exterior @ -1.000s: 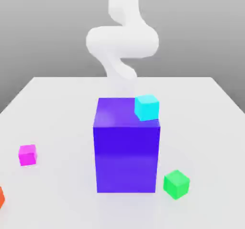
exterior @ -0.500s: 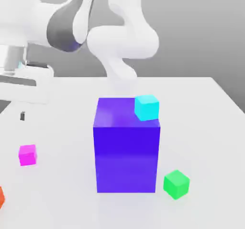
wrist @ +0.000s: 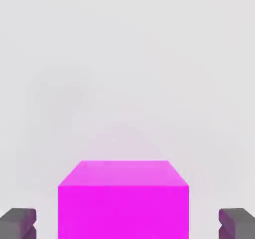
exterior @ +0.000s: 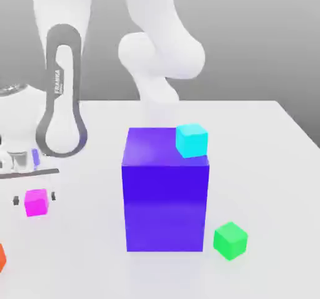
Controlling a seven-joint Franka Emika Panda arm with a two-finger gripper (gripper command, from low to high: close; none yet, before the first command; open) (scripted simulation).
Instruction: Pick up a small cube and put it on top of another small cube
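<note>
The small magenta cube (exterior: 35, 204) rests on the white table (exterior: 262, 166) at the exterior view's left. My gripper (exterior: 35, 198) has come down over it, with one dark fingertip (exterior: 15, 200) on each side. In the hand view the cube (wrist: 123, 203) sits between the two fingertips (wrist: 17, 223), and a visible gap remains on both sides, so the gripper (wrist: 127, 224) is open and straddles the cube without touching it. The small green cube (exterior: 230, 240) lies on the table at the front right, beside the big block.
A big blue-violet block (exterior: 165, 191) stands mid-table between the two small cubes, with a cyan cube (exterior: 191, 140) on its top corner. An orange-red cube (exterior: 1, 257) shows at the left edge. The white arm (exterior: 62, 92) rises above the magenta cube.
The arm has swung in from the left and dropped onto the magenta cube. Its fingers now sit on either side of the cube and still stand wide open.
</note>
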